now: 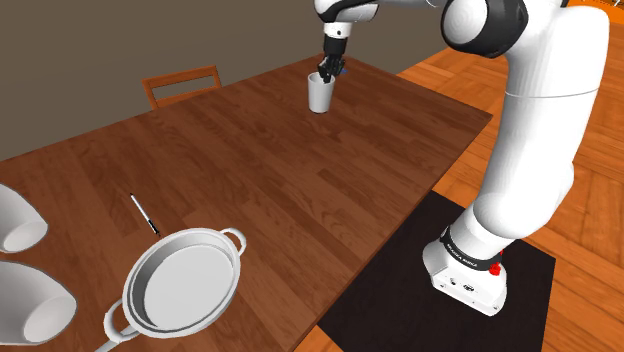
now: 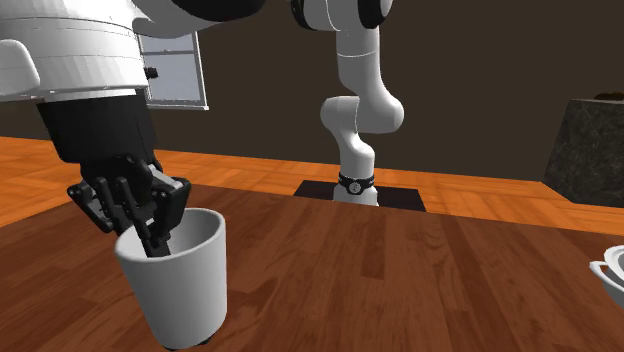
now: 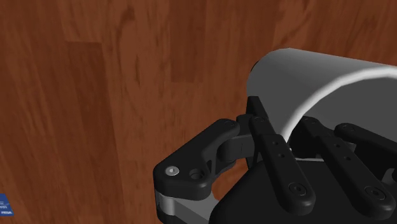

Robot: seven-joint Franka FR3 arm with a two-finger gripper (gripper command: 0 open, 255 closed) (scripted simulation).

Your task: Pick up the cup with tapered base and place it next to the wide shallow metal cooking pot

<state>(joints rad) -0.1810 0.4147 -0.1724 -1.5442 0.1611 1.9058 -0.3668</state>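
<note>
One cup point(image 1: 320, 95), one pot point(image 1: 231, 263), two white bowls point(image 1: 20, 222), one thin utensil point(image 1: 143, 213), one small blue item sitting on the wooden surface point(image 1: 300, 170). Cup showing plain white, narrowing toward its base, standing upright at the far side, well apart from the near-left pot. Claw point(image 1: 327, 75) pinching its rim wall, one finger inside, one outside

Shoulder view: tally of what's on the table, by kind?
White cup: 1
Grey two-handled pot: 1
Thin utensil: 1
White bowl-like vessels, cut off by the picture's left edge: 2
Small blue item: 1
Total: 6
</note>
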